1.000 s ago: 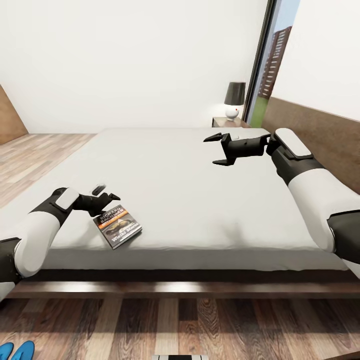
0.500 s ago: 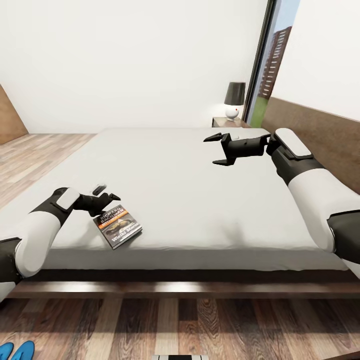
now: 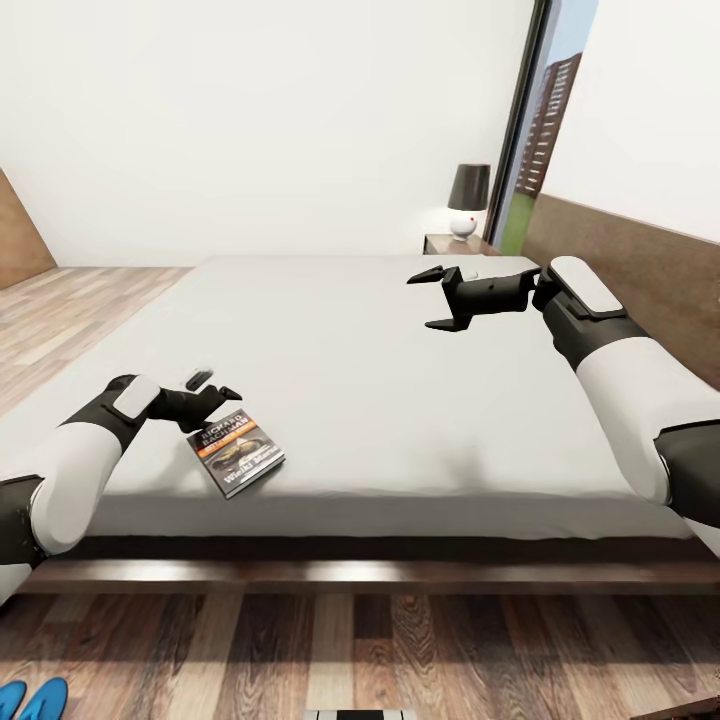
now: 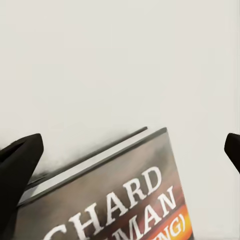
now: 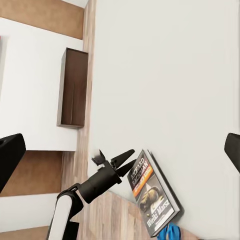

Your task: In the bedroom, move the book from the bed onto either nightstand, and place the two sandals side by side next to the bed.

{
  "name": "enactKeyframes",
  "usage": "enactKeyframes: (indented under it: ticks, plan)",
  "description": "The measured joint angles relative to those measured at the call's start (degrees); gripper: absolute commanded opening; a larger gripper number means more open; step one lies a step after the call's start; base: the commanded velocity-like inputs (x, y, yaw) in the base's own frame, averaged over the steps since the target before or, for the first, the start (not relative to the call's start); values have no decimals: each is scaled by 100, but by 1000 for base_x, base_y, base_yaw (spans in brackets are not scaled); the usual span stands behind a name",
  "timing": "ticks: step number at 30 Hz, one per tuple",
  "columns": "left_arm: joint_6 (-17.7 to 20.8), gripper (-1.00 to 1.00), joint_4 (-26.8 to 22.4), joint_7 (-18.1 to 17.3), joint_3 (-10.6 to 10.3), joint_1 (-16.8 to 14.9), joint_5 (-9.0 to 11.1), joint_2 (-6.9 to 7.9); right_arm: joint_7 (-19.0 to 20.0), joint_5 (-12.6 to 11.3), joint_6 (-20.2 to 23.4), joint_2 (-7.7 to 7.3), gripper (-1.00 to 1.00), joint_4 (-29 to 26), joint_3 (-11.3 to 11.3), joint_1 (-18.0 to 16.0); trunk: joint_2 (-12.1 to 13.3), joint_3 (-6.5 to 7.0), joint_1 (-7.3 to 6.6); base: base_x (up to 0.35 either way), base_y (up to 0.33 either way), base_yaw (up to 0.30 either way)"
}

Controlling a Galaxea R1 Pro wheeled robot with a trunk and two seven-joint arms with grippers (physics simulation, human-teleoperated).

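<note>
Two tools show in the head view: the left tool [image 3: 215,385], at lower left, holds the book by its upper corner, up over the bed's [image 3: 400,400] front edge. Right tool [image 3: 430,298], wide open, hangs empty above the mattress. Blue sandals [image 3: 30,698] sit at the bottom-left corner.

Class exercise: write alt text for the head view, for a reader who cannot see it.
A book is held up over the front edge of a bed by the left gripper at its far corner. The open right gripper hangs above the mattress farther back; blue sandals peek in on the wooden floor, and a lamp stands on a nightstand beyond the bed.
</note>
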Motion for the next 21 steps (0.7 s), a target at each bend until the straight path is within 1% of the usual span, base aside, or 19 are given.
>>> enactKeyframes:
  ticks: [7, 21]
  plan:
    - [4, 100, -3, 2, 5, 0, 8, -1, 3, 1, 0, 0, 100, 0, -2, 0, 0, 0, 0, -32, -39, 0]
    - [7, 100, -3, 5, 2, 1, 11, -1, 5, 1, 0, 0, 100, 0, -8, 1, 0, 0, -1, -4, -5, 0]
